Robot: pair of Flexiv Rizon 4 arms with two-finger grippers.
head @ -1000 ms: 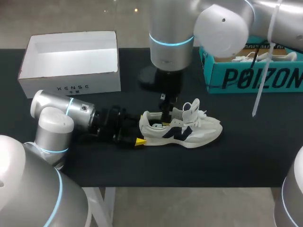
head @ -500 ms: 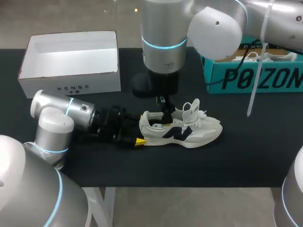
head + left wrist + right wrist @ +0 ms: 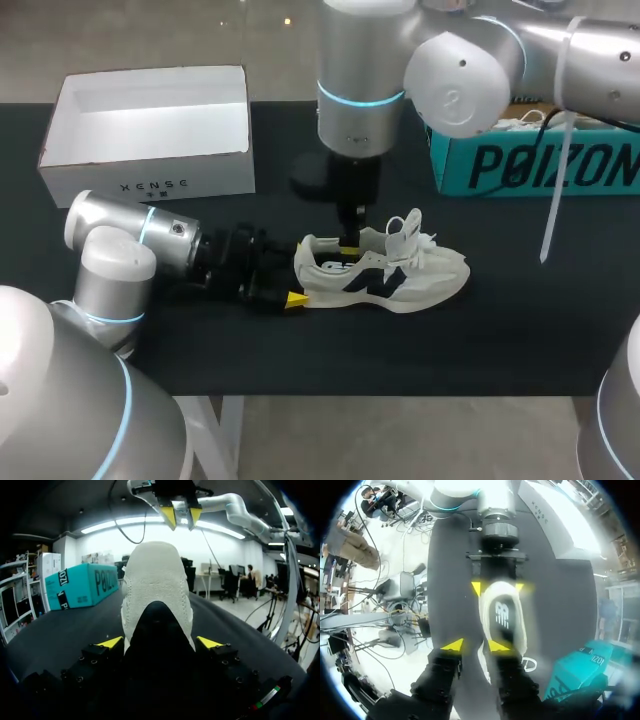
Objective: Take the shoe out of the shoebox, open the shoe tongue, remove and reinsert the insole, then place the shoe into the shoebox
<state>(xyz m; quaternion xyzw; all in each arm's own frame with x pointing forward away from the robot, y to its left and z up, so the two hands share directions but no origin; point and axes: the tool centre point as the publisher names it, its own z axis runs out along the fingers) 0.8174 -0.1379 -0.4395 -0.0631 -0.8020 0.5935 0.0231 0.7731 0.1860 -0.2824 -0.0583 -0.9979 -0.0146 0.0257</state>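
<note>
- The shoe stands sole-down near the middle of the desk, heel toward 9 o'clock and toe toward 3 o'clock. It is out of the white shoebox, which sits well apart at about 10 o'clock from it.
- It is a cream knit trainer with a dark side logo. The tongue and laces are pulled up and forward, and the dark insole shows inside.
- I'd judge it light and soft in the upper, and firmer at the heel cup and sole. It will likely skid on the cloth unless braced.
- The left pincer comes in from 9 o'clock and clasps the heel, one yellow tip on each side. That looks the sensible place to hold.
- The right pincer hangs over the mouth of the shoe with a narrow gap and nothing in it.
- The insole looks thin and floppy, so pinching its heel edge seems best.
</note>
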